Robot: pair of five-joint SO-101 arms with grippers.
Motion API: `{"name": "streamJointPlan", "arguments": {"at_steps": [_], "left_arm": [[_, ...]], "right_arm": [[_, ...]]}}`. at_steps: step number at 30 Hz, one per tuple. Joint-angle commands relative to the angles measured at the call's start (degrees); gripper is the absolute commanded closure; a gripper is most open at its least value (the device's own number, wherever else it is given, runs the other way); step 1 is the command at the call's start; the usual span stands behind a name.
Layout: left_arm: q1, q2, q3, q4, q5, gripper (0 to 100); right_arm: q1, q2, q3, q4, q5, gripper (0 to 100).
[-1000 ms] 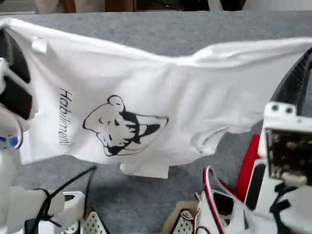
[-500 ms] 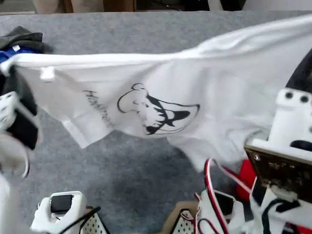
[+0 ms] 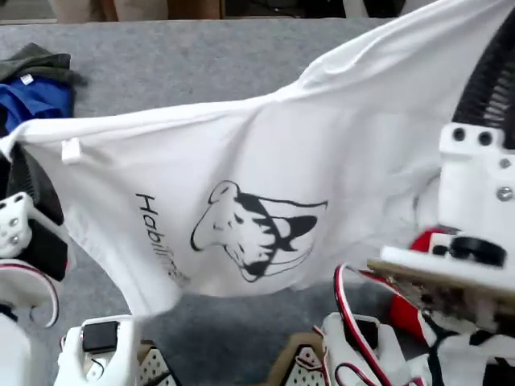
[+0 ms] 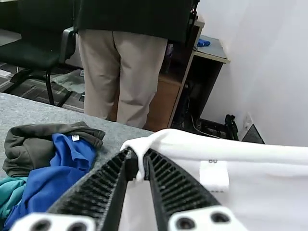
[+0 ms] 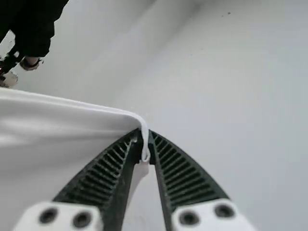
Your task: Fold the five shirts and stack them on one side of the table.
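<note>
A white shirt [image 3: 265, 185] with a black drawing of a face hangs spread in the air above the grey table [image 3: 201, 64]. My left gripper [image 4: 138, 161] is shut on one top corner of the white shirt [image 4: 240, 168], at the left in the high view. My right gripper [image 5: 144, 144] is shut on the other top corner of the white shirt [image 5: 57, 130], raised higher at the right. A heap of other shirts [image 3: 36, 76], blue and dark grey, lies at the table's far left, seen as the heap of shirts [image 4: 43, 154] from the left wrist.
A red object [image 3: 410, 305] lies on the table under the right arm. Both arm bases [image 3: 105, 346] stand at the near edge with cables. A person [image 4: 125, 53] stands beyond the far edge, not touching anything.
The stretched shirt has tilted: the left corner dropped and moved inward, uncovering the heap at the far left, while the right corner rose. The drawing has shifted rightward and down.
</note>
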Motion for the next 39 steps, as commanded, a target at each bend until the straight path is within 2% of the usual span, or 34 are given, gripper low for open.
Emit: {"name": "streamJointPlan", "arguments": {"at_steps": [1, 8, 14, 21, 27, 32, 37, 39], "left_arm": [[-0.7, -2.4, 1.7, -1.2, -0.4, 98], [-0.5, -6.1, 6.5, -0.8, -2.5, 98], [-0.5, -7.7, 14.6, -3.1, -2.7, 98], [-0.6, -4.3, 35.6, -28.6, -2.7, 98], [-0.4, 4.8, 46.4, -52.6, -2.7, 98], [-0.3, 16.8, 49.5, -71.4, -2.4, 98], [-0.2, 29.5, 49.0, -84.1, -2.6, 98], [0.3, 34.1, 47.8, -86.7, -2.7, 98]], "right_arm": [[-0.7, -1.5, -2.8, 5.0, 0.9, 99.1], [-0.9, -7.1, -1.3, 12.9, 5.1, 99.1], [-1.0, -7.6, 4.7, 12.6, 5.1, 99.1], [-1.0, -4.2, 25.0, -4.0, 5.1, 99.1], [-2.7, 2.9, 36.9, -18.4, 5.0, 99.1], [-3.6, 12.4, 39.4, -30.9, 4.7, 99.3], [-3.6, 23.2, 39.1, -44.8, 5.1, 99.3], [-3.6, 27.5, 37.6, -48.0, 5.1, 99.3]]}}
